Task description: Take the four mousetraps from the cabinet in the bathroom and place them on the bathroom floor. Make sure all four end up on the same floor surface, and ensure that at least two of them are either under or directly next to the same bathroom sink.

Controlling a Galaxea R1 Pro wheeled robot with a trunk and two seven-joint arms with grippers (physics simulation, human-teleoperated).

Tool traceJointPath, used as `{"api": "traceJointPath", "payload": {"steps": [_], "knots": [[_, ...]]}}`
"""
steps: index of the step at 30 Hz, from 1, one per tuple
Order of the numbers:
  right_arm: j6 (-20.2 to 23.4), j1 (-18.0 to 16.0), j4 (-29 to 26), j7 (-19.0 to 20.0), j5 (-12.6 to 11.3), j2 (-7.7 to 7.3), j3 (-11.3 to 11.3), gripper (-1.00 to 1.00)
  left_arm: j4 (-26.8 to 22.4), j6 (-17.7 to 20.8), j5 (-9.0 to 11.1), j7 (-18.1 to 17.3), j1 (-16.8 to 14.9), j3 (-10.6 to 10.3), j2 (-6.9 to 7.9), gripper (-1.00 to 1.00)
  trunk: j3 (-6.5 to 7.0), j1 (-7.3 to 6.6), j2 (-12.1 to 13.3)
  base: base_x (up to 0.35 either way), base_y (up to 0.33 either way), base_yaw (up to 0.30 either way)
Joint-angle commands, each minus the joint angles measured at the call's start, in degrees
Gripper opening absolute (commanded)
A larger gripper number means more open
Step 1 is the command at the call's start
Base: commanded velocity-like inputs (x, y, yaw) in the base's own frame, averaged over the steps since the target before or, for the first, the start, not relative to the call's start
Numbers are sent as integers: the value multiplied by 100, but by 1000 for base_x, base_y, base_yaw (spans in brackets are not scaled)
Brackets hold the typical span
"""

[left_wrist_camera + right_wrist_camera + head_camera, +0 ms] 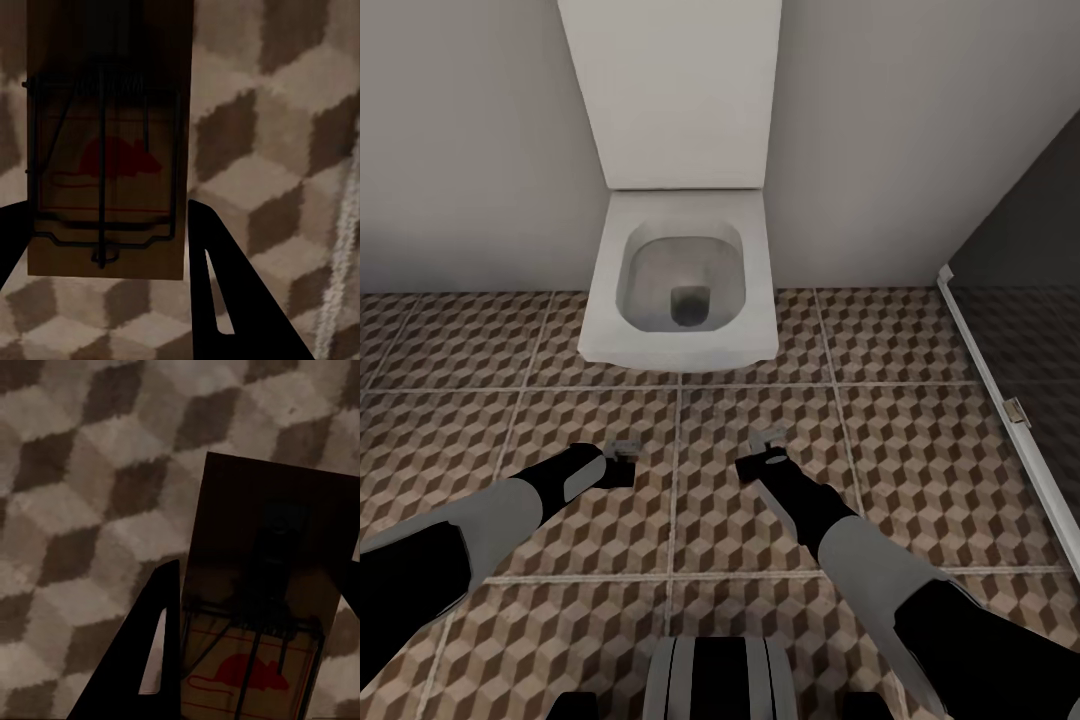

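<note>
Ahead of you: a white square wall-hung toilet [678, 280] against the far grey wall, on the brown-and-beige cube-patterned tiled floor [900, 440]. Your left gripper [622, 452] clasps a flat brown wooden mousetrap with dark wire and red mouse print [105, 142]. Your right gripper [768, 445] clasps a second such mousetrap [262, 615]. Both hang above the floor, near the toilet. Right: a dark glass panel [1030, 300].

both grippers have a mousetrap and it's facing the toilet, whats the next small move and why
Probably turn the base away from the toilet to look for the sink. Each gripper, left and right, is shut on a mousetrap above the patterned floor, and two traps must end under or beside a sink, so setting them down here would likely not count.
</note>
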Motion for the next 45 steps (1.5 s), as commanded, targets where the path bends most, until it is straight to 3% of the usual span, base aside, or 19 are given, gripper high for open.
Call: {"api": "traceJointPath", "payload": {"steps": [1,20,45], "knots": [[41,-5,-2,-51,-64,0,36,-100,-26,17,39,61,-3,-30,9,-100,-3,-1,-2,0,0,0],[301,-5,-1,-75,-61,0,36,-100,-26,19,39,63,-3,-41,9,-100,-3,-1,-2,0,0,0],[315,-5,-1,-75,-61,0,36,-100,-20,26,38,63,-3,-41,9,-100,-3,-1,-2,61,0,0]]}}
